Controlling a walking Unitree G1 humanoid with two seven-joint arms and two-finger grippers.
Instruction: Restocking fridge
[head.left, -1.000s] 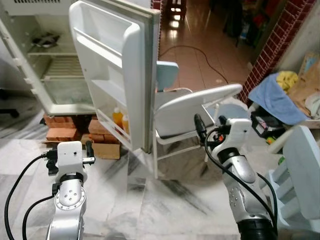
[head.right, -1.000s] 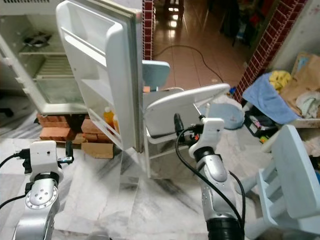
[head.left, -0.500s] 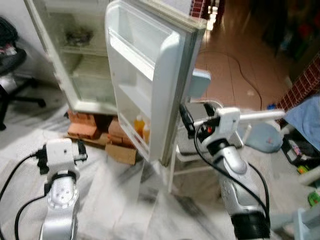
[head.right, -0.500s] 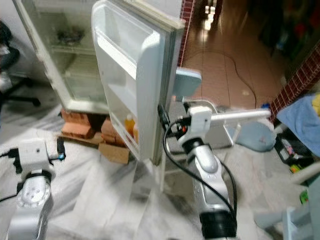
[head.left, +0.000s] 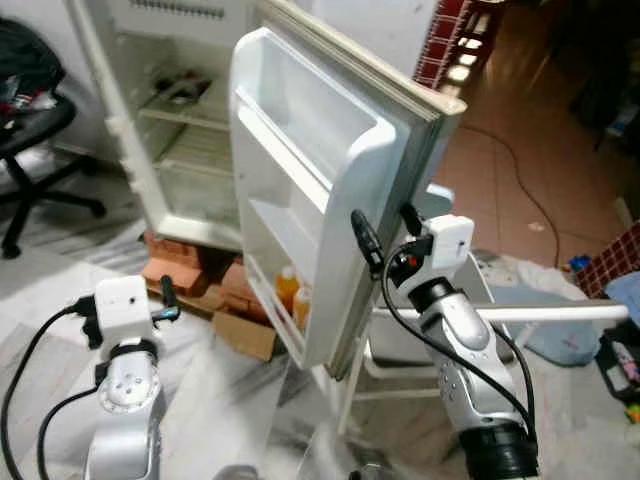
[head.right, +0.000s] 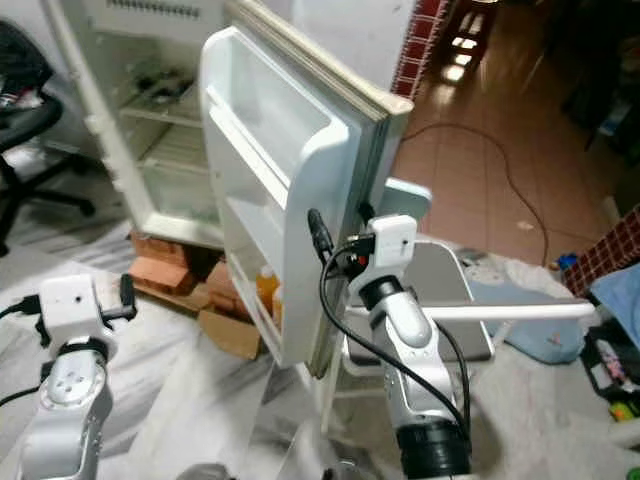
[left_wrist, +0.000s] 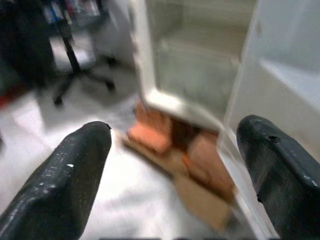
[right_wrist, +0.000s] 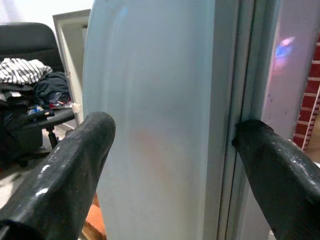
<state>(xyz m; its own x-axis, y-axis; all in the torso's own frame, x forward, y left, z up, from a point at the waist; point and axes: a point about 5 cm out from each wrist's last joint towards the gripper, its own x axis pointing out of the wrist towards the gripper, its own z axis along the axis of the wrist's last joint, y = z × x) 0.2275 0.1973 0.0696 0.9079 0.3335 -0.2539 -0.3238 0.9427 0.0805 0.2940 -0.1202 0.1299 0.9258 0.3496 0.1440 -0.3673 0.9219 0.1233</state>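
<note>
1. The fridge (head.left: 160, 130) stands open at the upper left, raised on red bricks (head.left: 180, 265), with its wire shelves bare apart from a dark object on the upper shelf, too blurred to identify.
2. The fridge door (head.left: 320, 190) swings out towards the robot, its free edge facing the camera. Its lowest door shelf holds two orange bottles (head.left: 290, 290) standing side by side.
3. The right gripper (head.left: 385, 235) is raised at the free edge of the door. In the right wrist view its two black fingers (right_wrist: 75, 165) are spread wide, one to either side of the door's edge; whether either finger touches the door cannot be told.
4. The left gripper (left_wrist: 175, 165) is held low over the marble floor (head.left: 210, 400), well apart from the door. Its fingers (left_wrist: 70, 175) are spread wide with nothing between them, and they point towards the bricks and the fridge's lower edge.
5. A flattened piece of cardboard (head.left: 245, 335) lies on the floor beside the bricks, just below the door.
6. A white plastic chair (head.right: 450, 310) stands directly behind the door, close against the right arm.
7. A black office chair (head.left: 35, 130) piled with clothes sits left of the fridge.
8. A black cable (head.left: 520, 185) runs across the tiled floor beyond, and a pale blue cloth (head.left: 550, 330) lies on the floor at the right.
</note>
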